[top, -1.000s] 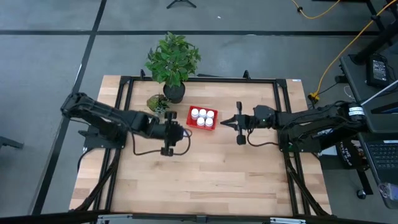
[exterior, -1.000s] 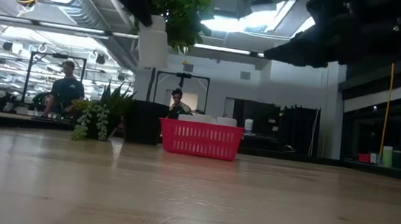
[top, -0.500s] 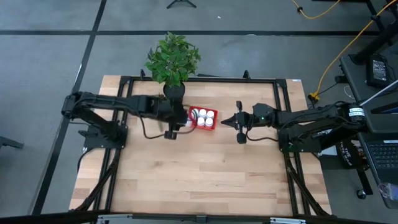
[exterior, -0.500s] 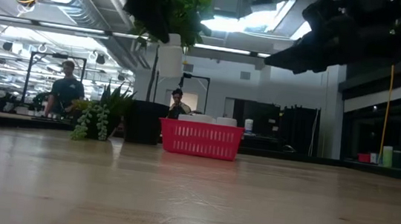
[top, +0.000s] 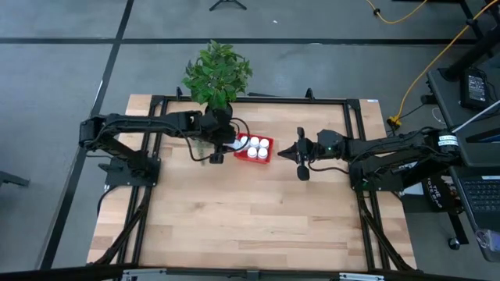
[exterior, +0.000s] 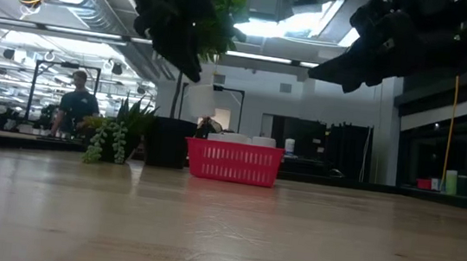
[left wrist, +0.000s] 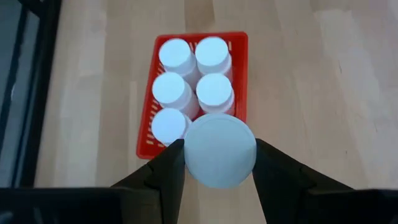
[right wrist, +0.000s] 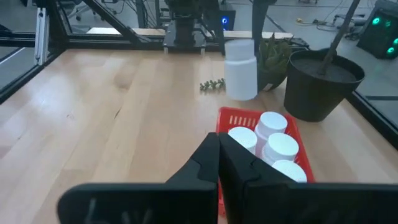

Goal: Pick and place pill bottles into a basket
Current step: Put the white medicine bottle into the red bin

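Note:
The red basket (top: 255,148) stands on the table's far middle and holds five white pill bottles (left wrist: 193,74). It also shows in the low view (exterior: 233,163) and the right wrist view (right wrist: 249,121). My left gripper (left wrist: 219,165) is shut on a sixth pill bottle (left wrist: 219,149), held just above the basket's left end. That bottle also shows in the low view (exterior: 199,101) and the right wrist view (right wrist: 241,68). My right gripper (top: 291,153) is shut and empty, hovering just right of the basket. My left gripper pinches the pill bottle between its two fingers (left wrist: 171,168), one on each side of it just below the cap (left wrist: 186,155). The fingers come from above, pointing down. The bottle hangs upright, lifted clear, over the basket's left end.
A leafy plant in a black pot (top: 219,115) stands just behind the basket's left end, close to my left arm; the pot also shows in the right wrist view (right wrist: 320,84). A small trailing plant (exterior: 111,139) sits left of the pot. Bare wood lies toward the near edge.
My left gripper has carried the pill bottle toward the table's far edge and the basket, and down, so the bottle now hangs lower, just over the basket's left end. It stays upright and held.

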